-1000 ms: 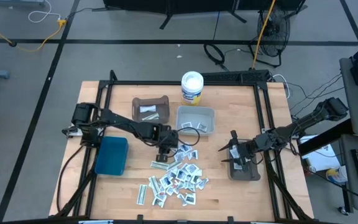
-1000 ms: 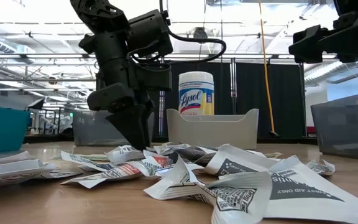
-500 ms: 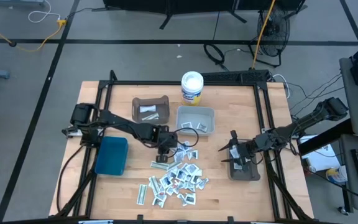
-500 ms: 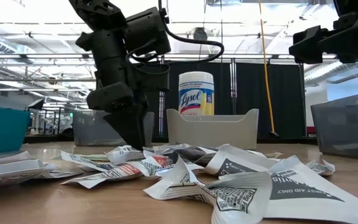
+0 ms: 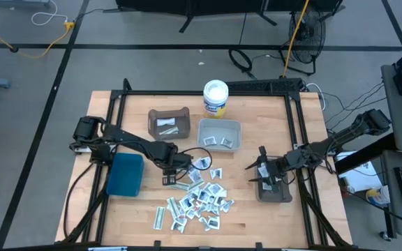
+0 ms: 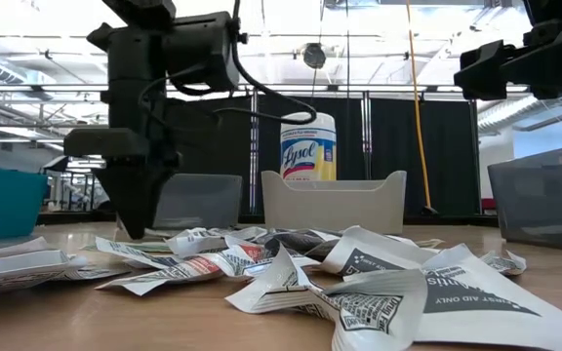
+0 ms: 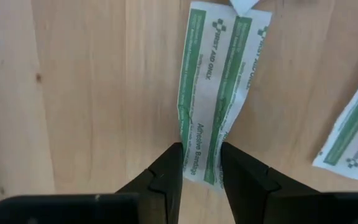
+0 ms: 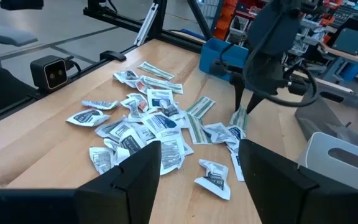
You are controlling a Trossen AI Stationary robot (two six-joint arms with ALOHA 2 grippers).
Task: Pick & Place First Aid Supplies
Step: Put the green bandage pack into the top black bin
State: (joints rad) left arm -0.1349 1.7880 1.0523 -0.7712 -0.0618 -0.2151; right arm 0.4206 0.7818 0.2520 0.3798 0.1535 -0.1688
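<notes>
The first aid supplies (image 5: 197,202) lie in a loose pile of small white packets and green-printed strips on the wooden table, toward its near edge. My left gripper (image 5: 167,180) points straight down at the pile's left edge, just right of the blue bin (image 5: 125,174). It is shut on a green-printed bandage strip (image 7: 219,81). My right gripper (image 8: 197,168) stands open and level at the table's right side with nothing between its fingers. My left gripper has the bandage strip by one short end (image 7: 199,155), pinched across its width between the two fingers (image 7: 169,180). The fingers come from above. The strip is creased along its middle there and stretches away over the wood. I cannot tell whether its far end rests on the table.
A brown bin (image 5: 169,122) and a light grey bin (image 5: 220,134), each with a few packets, stand at the back. A white round tub (image 5: 216,97) stands behind them. A dark bin (image 5: 274,192) sits under the right arm. Black frame rails run along the table's edges.
My left gripper has gone toward the table's left edge and a little toward the near edge, off the pile's far part. It has tipped from a slant to pointing straight down. The gap between its fingers is unchanged.
</notes>
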